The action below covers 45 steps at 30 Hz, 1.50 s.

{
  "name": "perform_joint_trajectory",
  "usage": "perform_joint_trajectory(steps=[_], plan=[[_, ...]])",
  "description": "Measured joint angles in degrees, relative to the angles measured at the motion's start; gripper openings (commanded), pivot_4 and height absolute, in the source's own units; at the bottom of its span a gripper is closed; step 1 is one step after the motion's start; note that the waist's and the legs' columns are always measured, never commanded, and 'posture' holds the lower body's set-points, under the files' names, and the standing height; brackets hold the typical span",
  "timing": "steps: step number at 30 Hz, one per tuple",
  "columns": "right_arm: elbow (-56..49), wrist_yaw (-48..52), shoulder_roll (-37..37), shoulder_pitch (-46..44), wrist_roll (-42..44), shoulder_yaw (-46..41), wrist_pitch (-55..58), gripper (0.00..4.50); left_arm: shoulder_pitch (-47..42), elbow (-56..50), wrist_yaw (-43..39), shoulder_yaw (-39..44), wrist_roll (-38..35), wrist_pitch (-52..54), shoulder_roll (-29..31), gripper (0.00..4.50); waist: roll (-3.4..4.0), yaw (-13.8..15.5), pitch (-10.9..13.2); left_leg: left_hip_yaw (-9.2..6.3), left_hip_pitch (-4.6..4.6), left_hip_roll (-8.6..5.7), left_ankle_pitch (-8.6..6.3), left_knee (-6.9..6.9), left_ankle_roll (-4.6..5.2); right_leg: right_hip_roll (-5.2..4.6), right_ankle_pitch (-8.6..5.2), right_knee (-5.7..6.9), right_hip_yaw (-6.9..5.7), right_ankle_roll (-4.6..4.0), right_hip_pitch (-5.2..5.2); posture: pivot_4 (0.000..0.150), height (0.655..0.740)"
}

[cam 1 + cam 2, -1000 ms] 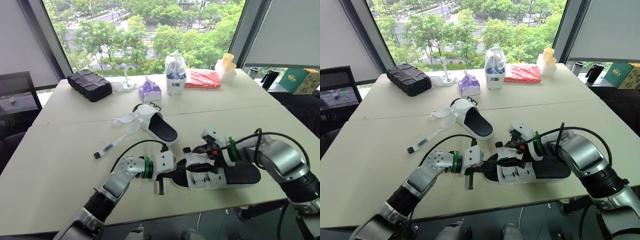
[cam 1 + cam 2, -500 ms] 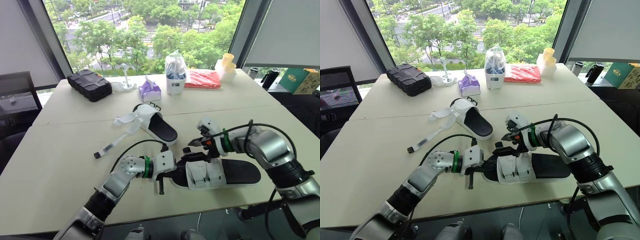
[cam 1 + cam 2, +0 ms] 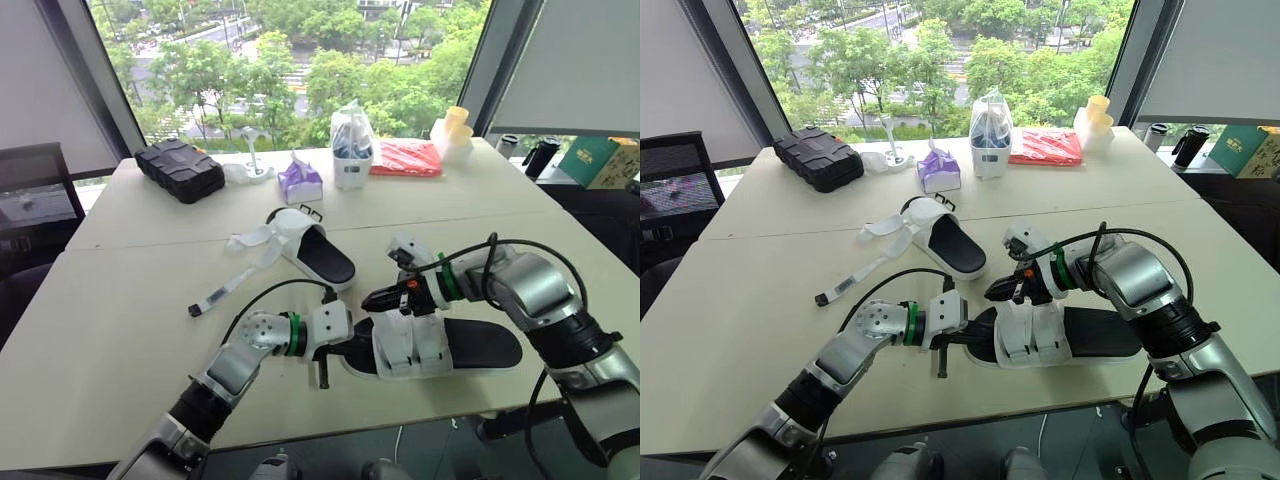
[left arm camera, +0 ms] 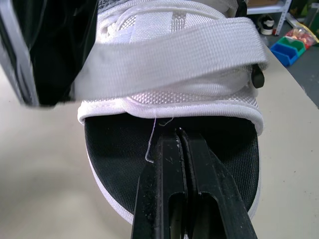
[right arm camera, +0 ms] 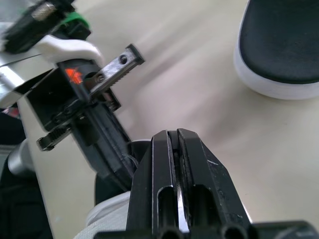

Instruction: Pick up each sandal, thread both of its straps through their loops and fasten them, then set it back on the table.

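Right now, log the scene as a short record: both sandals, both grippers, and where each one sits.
near sandal: on the table at the robot's edge, its two white straps lying across the upper; whether they are fastened cannot be told
far sandal: further back on the table, straps loose and splayed toward the robot's left
left gripper: fingers shut, tips over the near sandal's black footbed
right gripper: fingers shut, above the near sandal's straps
back of table: black case

sandal (image 3: 482, 346) on table (image 3: 130, 300), second sandal (image 3: 318, 252) behind (leftward)
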Motion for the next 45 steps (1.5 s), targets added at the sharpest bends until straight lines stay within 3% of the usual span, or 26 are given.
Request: perform_joint_trajectory(steps=[6, 11, 23, 45], plan=[[-7.97, 0.86, -1.02, -0.03, 9.76, -9.35, 5.59, 0.08, -1.34, 0.66, -1.58, -0.61, 1.04, -2.78, 1.07, 0.0, 0.01, -0.09, 0.01, 0.0, 0.0, 0.01, 0.0, -0.05, 0.0, 0.0, 0.0, 0.03, 0.05, -0.01, -0.05, 0.15, 0.74], [-8.02, -1.65, -0.83, -0.01, 10.78, -10.12, 6.69, 0.08, -2.24, 1.77, -2.45, -0.89, 1.47, -4.66, 1.05, 0.0, 0.01, -0.07, 0.01, 0.02, -0.03, 0.01, 0.0, -0.06, 0.0, -0.02, 0.0, 0.02, 0.05, -0.01, -0.1, 0.15, 0.74], [7.58, -2.67, 0.78, 0.42, 2.51, -4.4, -1.55, 0.08, -2.28, 2.85, -2.64, -1.43, 2.09, -6.28, 0.88, 0.0, 0.01, -0.1, 0.01, 0.06, -0.05, 0.01, 0.0, -0.08, 0.0, -0.01, 0.01, 0.03, 0.08, 0.0, -0.15, 0.15, 0.74], [11.48, -0.91, 0.5, 3.28, -8.89, 1.21, -14.7, 0.08, -2.08, 2.67, -2.34, -1.42, 2.44, -6.05, 0.86, 0.0, 0.0, -0.1, -0.03, 0.07, 0.12, 0.0, 0.0, -0.07, 0.0, 0.03, 0.01, 0.03, 0.04, 0.0, 0.04, 0.15, 0.74]])
